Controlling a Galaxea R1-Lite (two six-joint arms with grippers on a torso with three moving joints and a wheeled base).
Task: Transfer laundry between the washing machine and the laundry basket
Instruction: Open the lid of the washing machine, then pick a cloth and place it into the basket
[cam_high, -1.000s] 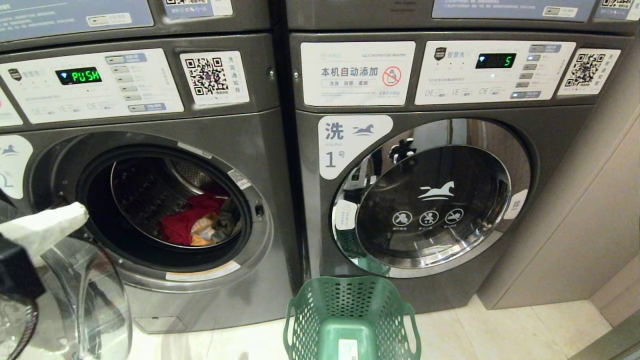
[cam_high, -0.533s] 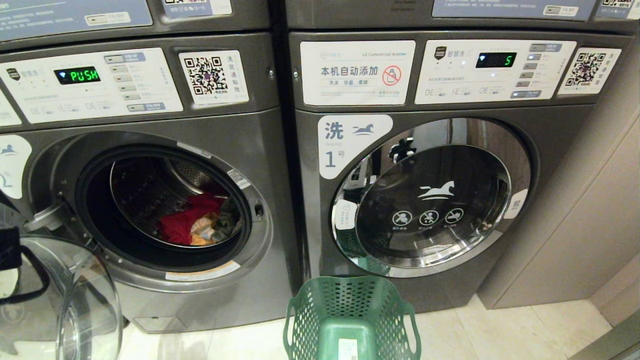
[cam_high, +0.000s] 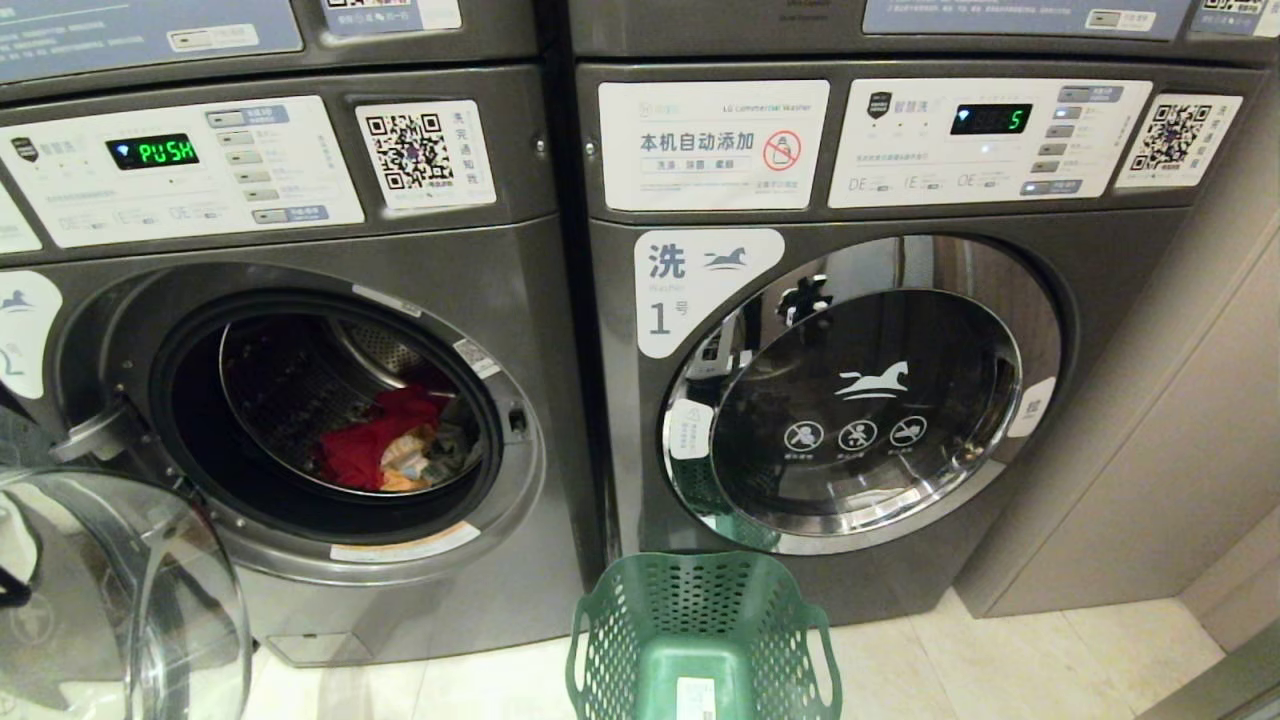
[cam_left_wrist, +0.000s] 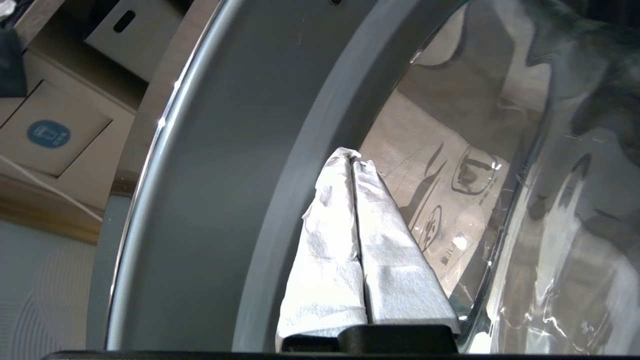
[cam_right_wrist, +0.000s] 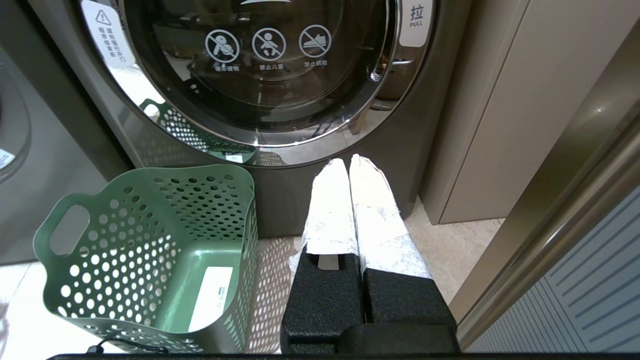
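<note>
A heap of laundry (cam_high: 385, 450), mostly a crumpled red garment with some orange and grey pieces, lies at the bottom of the drum inside the left washing machine (cam_high: 330, 420). The machine's glass door (cam_high: 110, 590) hangs swung out wide on the left, which I judge leaves the drum free to reach into. A green perforated laundry basket (cam_high: 700, 640) stands on the floor in front of the right machine, holding nothing I can see, placed close for unloading. My left gripper (cam_left_wrist: 352, 165) sits just beside the inner side of the open door, its white-wrapped fingers pressed together on nothing. My right gripper (cam_right_wrist: 348, 162) hangs parked near the basket, fingers also pressed together, holding nothing.
</note>
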